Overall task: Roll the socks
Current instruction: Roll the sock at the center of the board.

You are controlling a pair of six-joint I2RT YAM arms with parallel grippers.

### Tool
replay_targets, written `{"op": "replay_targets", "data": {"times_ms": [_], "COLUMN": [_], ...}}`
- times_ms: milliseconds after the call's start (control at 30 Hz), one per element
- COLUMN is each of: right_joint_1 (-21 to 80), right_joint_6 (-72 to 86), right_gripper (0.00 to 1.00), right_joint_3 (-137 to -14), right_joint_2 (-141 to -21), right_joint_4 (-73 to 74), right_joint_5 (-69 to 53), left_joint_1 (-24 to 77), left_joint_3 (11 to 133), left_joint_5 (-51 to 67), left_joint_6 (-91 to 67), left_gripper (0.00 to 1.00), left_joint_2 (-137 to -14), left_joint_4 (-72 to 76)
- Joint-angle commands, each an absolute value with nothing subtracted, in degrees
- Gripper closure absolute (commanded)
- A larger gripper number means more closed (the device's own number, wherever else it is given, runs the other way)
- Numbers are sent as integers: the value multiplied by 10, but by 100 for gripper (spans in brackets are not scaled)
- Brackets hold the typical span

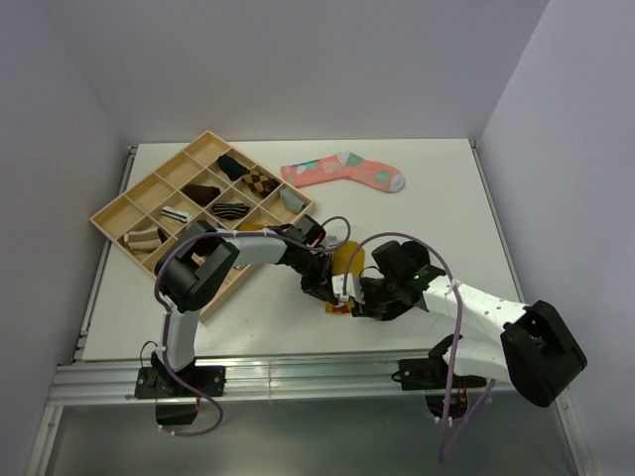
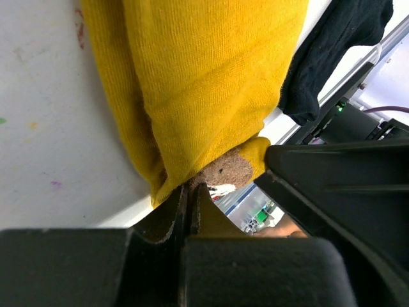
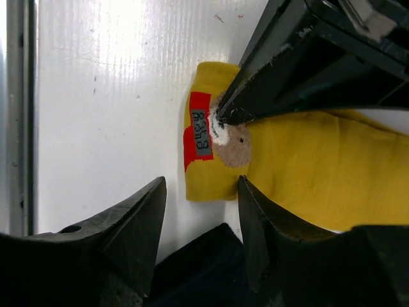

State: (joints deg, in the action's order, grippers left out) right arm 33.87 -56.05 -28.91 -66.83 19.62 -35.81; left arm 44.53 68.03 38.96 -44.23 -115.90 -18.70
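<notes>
The mustard-yellow sock [image 1: 349,260] lies on the white table between the two arms, its patterned cuff [image 3: 211,150] (red patch, brown figure) towards the near edge. My left gripper [image 2: 190,188] is shut on the cuff's edge; it also shows in the top view [image 1: 332,295], and its fingers [image 3: 255,89] show in the right wrist view. My right gripper [image 3: 200,185] is open, its jaws standing apart just short of the cuff's end, and it sits close beside the left one [image 1: 359,300]. The black sock [image 3: 204,265] lies under the right jaws and beside the yellow one [image 2: 332,57].
A wooden compartment tray [image 1: 119,213] with several small sock bundles stands at the back left. A pink patterned sock [image 1: 342,171] lies at the back middle. The table's front edge with its metal rail [image 3: 19,115] is close to the cuff.
</notes>
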Motion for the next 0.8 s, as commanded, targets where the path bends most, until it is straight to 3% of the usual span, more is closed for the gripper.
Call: {"op": "replay_targets", "data": {"times_ms": [0,200,367,633,667,767], "right_joint_1": [364,410,426,426,425,411], "right_joint_6": [-553,-548,-536,-508,-505,-497], "right_gripper": [44,43,48,84,87,91], "right_joint_3": [-273,-265,-276,-283,-279,-282], "right_joint_2": [-645,-648,-671,-695,-695,-691], "right_joint_4": [139,124,122,134,134,152], "right_joint_5": [-309,-268,-248,-233,-232,-263], "left_joint_1": [443,443,444,440,439,434], "left_joint_3": [673,674,678,665,661,622], "left_joint_5": [327,335,342,345,339,327], "left_joint_6": [-413,-416,-422,-470,-492,-546], "left_gripper": [100,100,100,93,84,79], "left_joint_2": [-1191,-1198,-1196,-1170,-1163,-1122], "left_joint_4": [-236,-229,-222,-178,-167,-94]}}
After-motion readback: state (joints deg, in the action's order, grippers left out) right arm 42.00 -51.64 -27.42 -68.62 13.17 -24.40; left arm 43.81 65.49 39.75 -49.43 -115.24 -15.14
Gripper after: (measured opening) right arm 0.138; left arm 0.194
